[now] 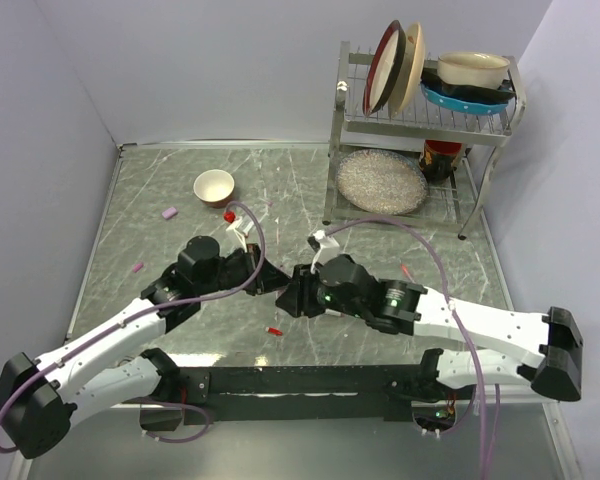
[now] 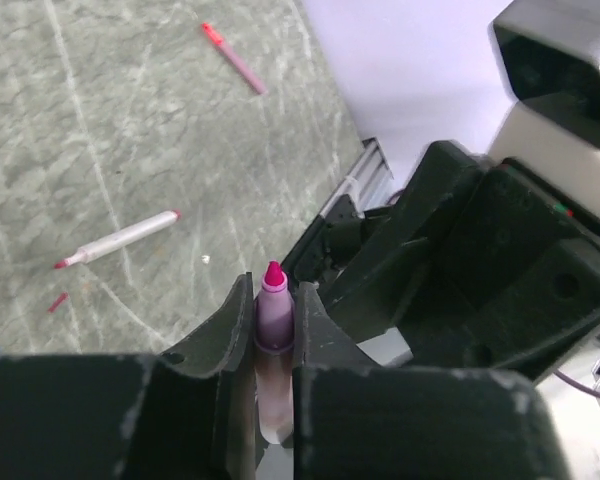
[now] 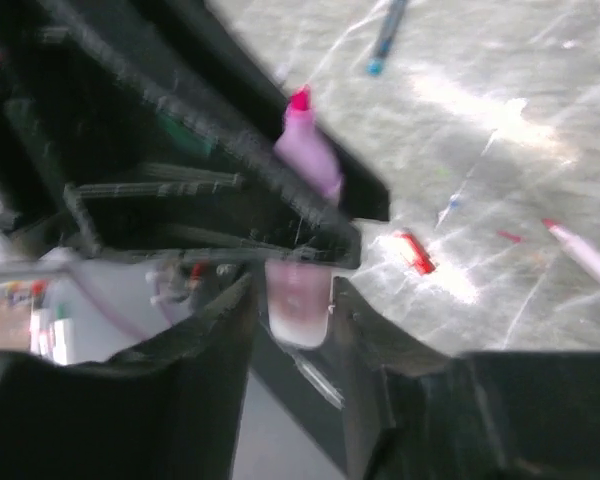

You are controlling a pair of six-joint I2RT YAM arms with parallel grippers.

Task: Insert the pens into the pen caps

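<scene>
Over the middle of the table [image 1: 160,200] the left gripper [image 2: 273,296] pinches the pen [image 2: 274,330], magenta tip pointing away from the right gripper [image 3: 295,290] — its jaws opening around the pen's pale end.

walls [image 1: 230,70]: pale lilac | table [image 1: 280,180]: grey-green marbled | dish rack [image 1: 332,170]: metal, far right corner

Table [image 1: 160,200]: grey-green marble pattern with white veins. Held pen [image 2: 274,312]: lilac section, magenta tip. Its blunt end: pale lilac-pink. Loose cap [image 1: 275,330]: red.
</scene>
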